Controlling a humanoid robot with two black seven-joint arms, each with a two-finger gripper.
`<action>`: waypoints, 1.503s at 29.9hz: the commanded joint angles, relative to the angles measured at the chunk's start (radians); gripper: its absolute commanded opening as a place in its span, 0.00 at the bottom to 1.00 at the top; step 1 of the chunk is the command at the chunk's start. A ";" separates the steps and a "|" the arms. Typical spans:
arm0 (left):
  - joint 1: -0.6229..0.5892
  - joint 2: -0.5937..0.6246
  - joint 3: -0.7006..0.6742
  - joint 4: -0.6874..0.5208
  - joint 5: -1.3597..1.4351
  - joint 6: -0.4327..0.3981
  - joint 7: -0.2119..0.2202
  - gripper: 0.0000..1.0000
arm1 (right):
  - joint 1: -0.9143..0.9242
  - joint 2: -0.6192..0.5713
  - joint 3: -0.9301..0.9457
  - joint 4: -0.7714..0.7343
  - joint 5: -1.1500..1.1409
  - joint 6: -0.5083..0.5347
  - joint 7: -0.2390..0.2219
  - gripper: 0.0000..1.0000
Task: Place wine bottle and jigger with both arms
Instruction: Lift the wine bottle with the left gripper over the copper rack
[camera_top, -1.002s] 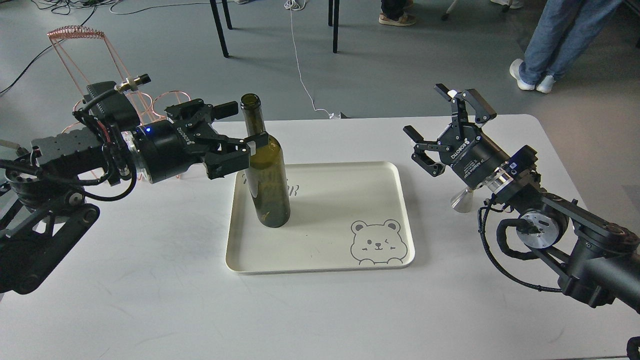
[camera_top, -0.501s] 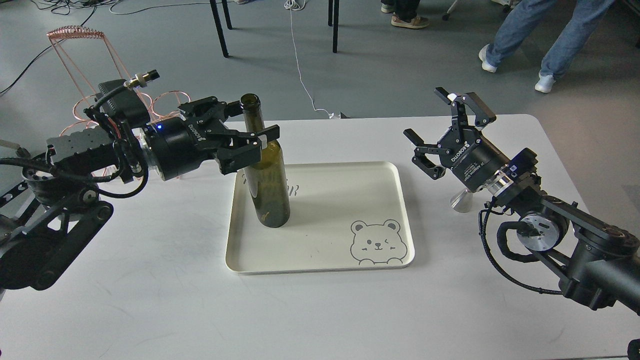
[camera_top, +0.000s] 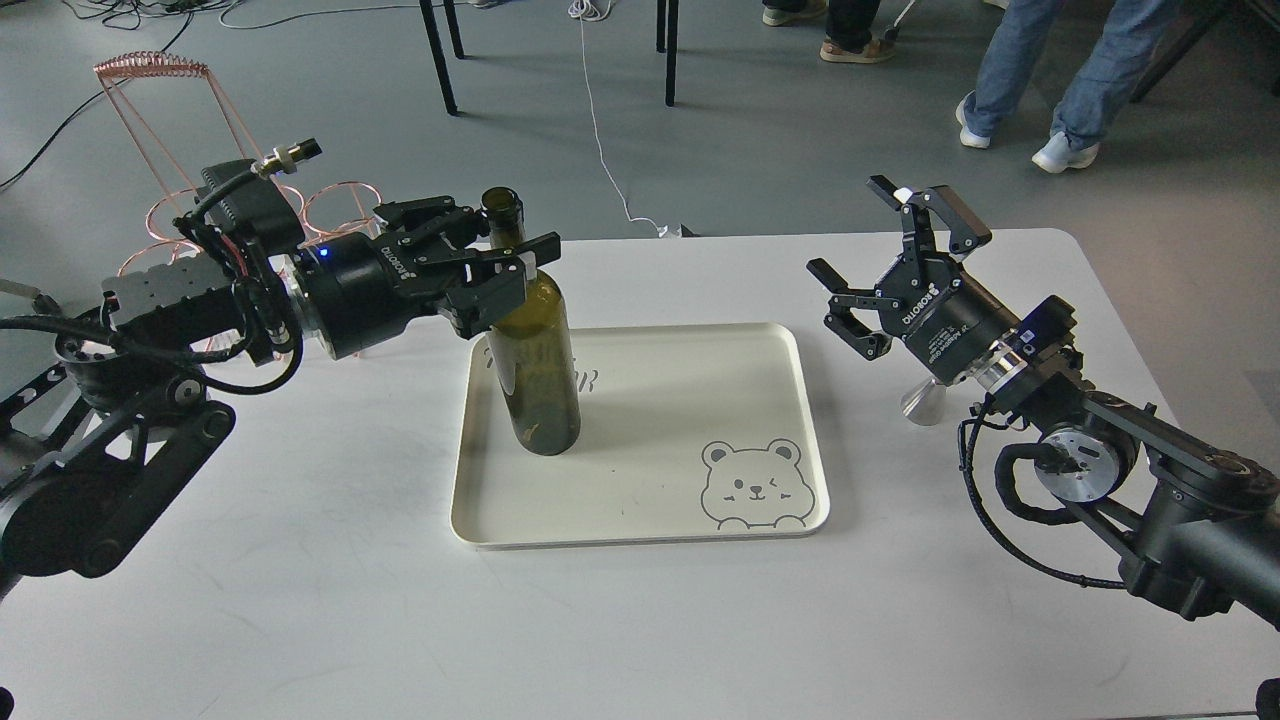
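- Upright on the left half of a cream tray (camera_top: 640, 520), the wine bottle (camera_top: 535, 370) is seen standing with its base on the tray floor, near the tray's left rim.
- The tray is laid flat on the white worktop (camera_top: 400, 620), and a bear face is printed in its near right corner.
- The left claw (camera_top: 512, 250) is held level at the bottle's neck, just above the shoulder; one finger is seen in front of the neck and the other behind it.
- Whether the fingers press on the glass cannot be told from this view, so the left claw's grip is left undecided.
- The right claw (camera_top: 885, 250) is held above the worktop to the right of the tray, with its fingers spread wide and nothing between them.
- The jigger (camera_top: 922, 402) is seen only in part, as a shiny silver cone on the worktop just beside the tray's right edge, below and behind the right claw's wrist.
- The jigger is well apart from the bottle and outside the tray.
- A copper wire rack (camera_top: 160, 110) is seen behind the left arm, at the worktop's far left.
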 joint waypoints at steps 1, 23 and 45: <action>-0.007 0.003 0.003 -0.002 0.004 0.014 0.000 0.19 | 0.000 0.000 0.000 0.000 0.000 0.000 0.000 0.99; -0.440 0.230 0.049 0.080 -0.245 -0.178 0.000 0.09 | 0.000 -0.006 0.002 0.000 0.000 0.000 0.000 0.99; -0.627 0.271 0.320 0.500 -0.243 0.000 0.000 0.09 | -0.021 -0.005 0.002 0.001 -0.021 0.000 0.000 0.99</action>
